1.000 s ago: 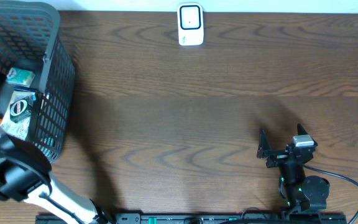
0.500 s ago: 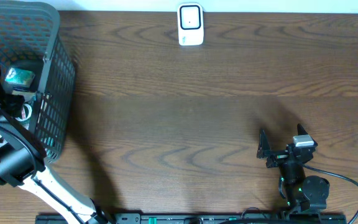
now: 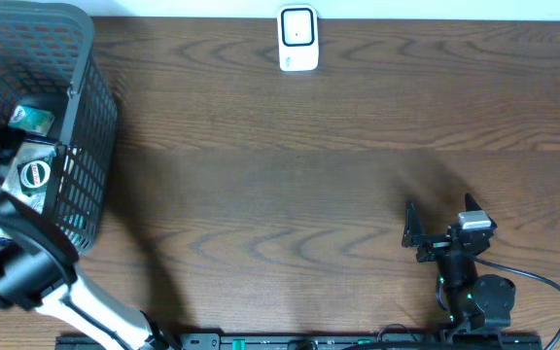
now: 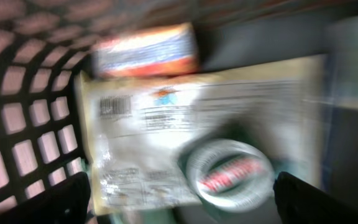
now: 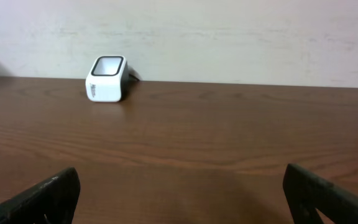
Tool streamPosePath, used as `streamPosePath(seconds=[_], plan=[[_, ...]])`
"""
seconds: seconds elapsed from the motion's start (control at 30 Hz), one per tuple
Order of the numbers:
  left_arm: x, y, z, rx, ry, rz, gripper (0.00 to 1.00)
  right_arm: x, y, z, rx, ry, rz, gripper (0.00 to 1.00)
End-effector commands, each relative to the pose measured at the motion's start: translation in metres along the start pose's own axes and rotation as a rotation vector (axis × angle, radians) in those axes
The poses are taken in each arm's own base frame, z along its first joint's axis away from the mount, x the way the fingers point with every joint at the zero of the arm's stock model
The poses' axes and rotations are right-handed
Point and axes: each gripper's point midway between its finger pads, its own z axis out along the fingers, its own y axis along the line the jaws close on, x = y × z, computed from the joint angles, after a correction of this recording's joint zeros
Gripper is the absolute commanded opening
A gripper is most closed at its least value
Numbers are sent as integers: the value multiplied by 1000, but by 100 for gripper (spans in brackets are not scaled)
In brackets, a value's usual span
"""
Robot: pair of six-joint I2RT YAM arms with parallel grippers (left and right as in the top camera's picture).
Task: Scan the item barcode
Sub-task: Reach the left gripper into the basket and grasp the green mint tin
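Several items lie in the black mesh basket point(image 3: 90, 146) at the table's left. A pale flat packet point(image 4: 154, 137) with a barcode near its left corner lies under a dark green box with a round white and red logo. Behind it is an orange and blue box point(image 4: 145, 48). From overhead the packet point(image 3: 29, 175) and a teal item point(image 3: 32, 119) show. My left gripper point(image 4: 182, 190) hangs open just above the packet, touching nothing; the view is blurred. The white scanner point(image 3: 297, 39) stands at the far edge. My right gripper point(image 3: 439, 216) rests open and empty, facing the scanner point(image 5: 107, 79).
The basket's mesh wall point(image 4: 23, 124) stands close to the left finger. My left arm point(image 3: 27, 267) reaches up from the front edge into the basket. Bare wood table point(image 3: 290, 194) lies between the basket, the scanner and the right arm.
The left arm swung right over the basket's contents, then back left, uncovering the packet again. The right arm has not moved.
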Motion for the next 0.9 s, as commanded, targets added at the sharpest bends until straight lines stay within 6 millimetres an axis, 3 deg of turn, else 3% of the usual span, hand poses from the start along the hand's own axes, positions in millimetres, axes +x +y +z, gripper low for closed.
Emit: streamPosePath(seconds=[0.0,0.1,0.43,0.87], plan=[[-5,-30,-62,259,-73,147,93,1,2,0,-8,2,6,99],[2,-33,-54,243,-64,251,93,1,2,0,-8,2,6,99],[44,-18,36,123,141,472,94,1,2,0,-8,1,6,99],[47,-9,60,110,179,514,94,1,2,0,-8,1,6,99]])
